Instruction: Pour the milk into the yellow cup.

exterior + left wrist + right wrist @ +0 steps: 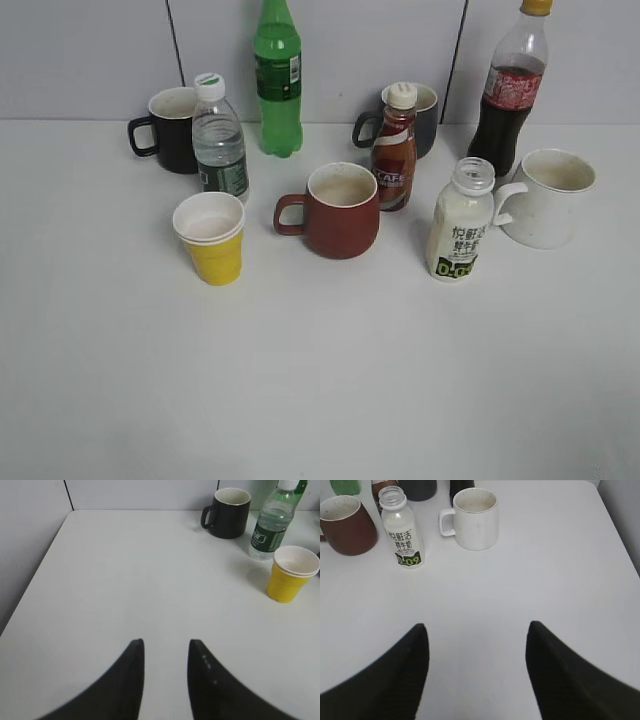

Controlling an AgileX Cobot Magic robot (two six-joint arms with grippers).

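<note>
Right gripper (477, 630): fingers spread, empty, above bare table (545, 580). Left gripper (166, 647): fingers slightly parted, empty. Milk (403, 530): uncapped, upright at 11 o'clock; likely light, smooth, squeezable, so grip mid-label. Yellow cup (211, 237): far left, flimsy paper.

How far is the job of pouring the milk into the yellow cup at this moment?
Nothing looks done: the milk stands upright and full with its cap off, beside the white mug, and the yellow cup shows no liquid. Nothing is in hand: the left gripper and right gripper are open over bare table. Grasping, carrying and pouring remain.
</note>
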